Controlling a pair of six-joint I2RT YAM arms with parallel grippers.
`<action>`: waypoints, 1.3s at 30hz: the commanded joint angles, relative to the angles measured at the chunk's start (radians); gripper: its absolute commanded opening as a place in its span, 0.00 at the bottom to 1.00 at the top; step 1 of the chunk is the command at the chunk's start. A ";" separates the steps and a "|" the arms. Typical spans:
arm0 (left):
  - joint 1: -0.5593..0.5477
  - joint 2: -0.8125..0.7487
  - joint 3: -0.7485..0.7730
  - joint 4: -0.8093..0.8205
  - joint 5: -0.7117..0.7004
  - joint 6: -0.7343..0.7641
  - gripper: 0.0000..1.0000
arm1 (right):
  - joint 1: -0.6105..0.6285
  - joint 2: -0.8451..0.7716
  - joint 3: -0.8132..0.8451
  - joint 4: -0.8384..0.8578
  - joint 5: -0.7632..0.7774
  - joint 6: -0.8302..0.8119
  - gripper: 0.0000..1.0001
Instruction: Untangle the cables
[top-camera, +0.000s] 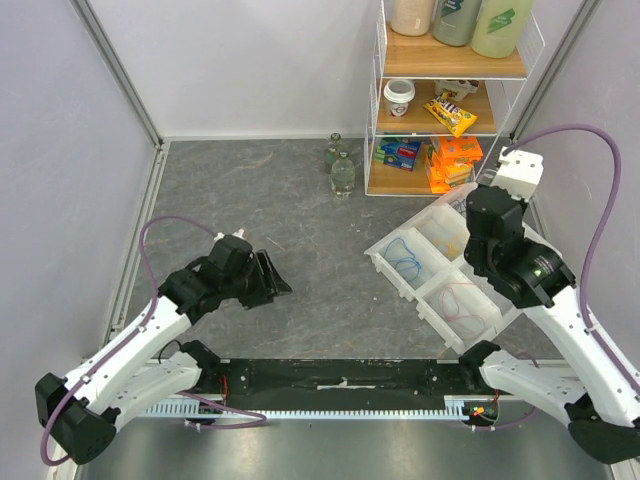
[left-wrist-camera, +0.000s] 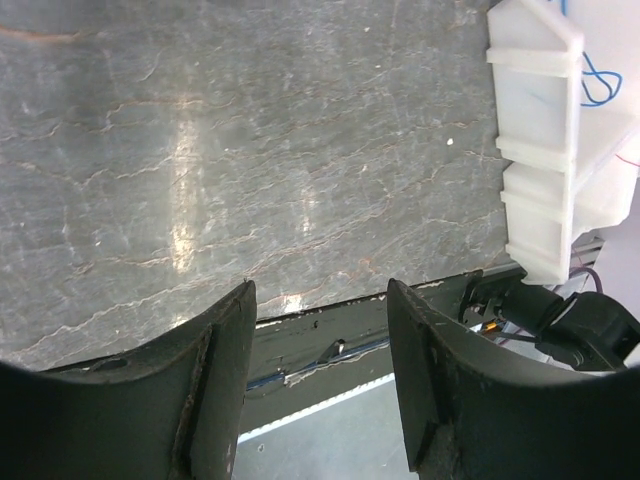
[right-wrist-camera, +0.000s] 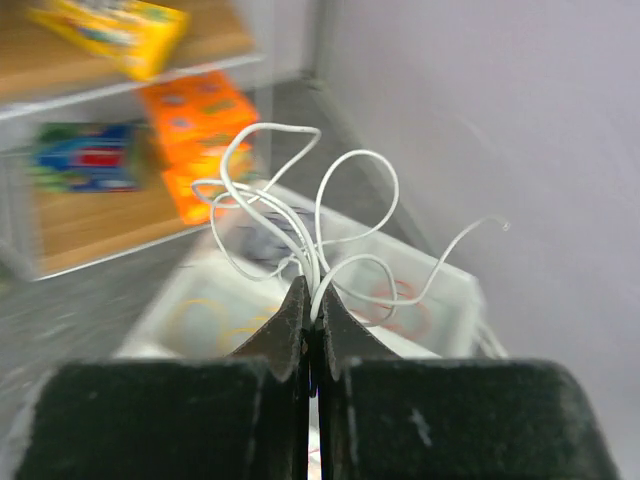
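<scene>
My right gripper (right-wrist-camera: 312, 292) is shut on a white cable (right-wrist-camera: 335, 195), whose loose loops spring up past the fingertips. It hangs over a white compartment tray (right-wrist-camera: 452, 288). A yellow cable (right-wrist-camera: 203, 318) and a red cable (right-wrist-camera: 402, 302) lie blurred in separate compartments. From above, the tray (top-camera: 378, 260) holds a blue cable (top-camera: 405, 258) and a red cable (top-camera: 462, 300), and the right wrist covers its far end and its own fingers. My left gripper (top-camera: 270, 282) is open and empty above the bare table, left of the tray. The left wrist view shows the left gripper (left-wrist-camera: 320, 335), the tray's edge (left-wrist-camera: 540, 150) and the blue cable (left-wrist-camera: 598, 85).
A wire shelf (top-camera: 440, 110) with snack boxes and bottles stands at the back right. Two small glass bottles (top-camera: 342, 172) stand beside it on the table. A black rail (top-camera: 340, 380) with dark wiring runs along the near edge. Pale walls close in on both sides.
</scene>
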 joint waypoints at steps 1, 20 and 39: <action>0.004 0.044 0.087 0.051 0.036 0.092 0.61 | -0.195 0.009 -0.082 -0.086 0.061 0.034 0.00; 0.015 0.075 0.229 -0.074 0.057 0.227 0.61 | -0.548 0.212 -0.310 -0.194 -0.292 0.222 0.00; 0.011 0.054 0.196 -0.044 0.055 0.186 0.61 | -0.620 0.304 -0.227 -0.197 -0.501 0.190 0.65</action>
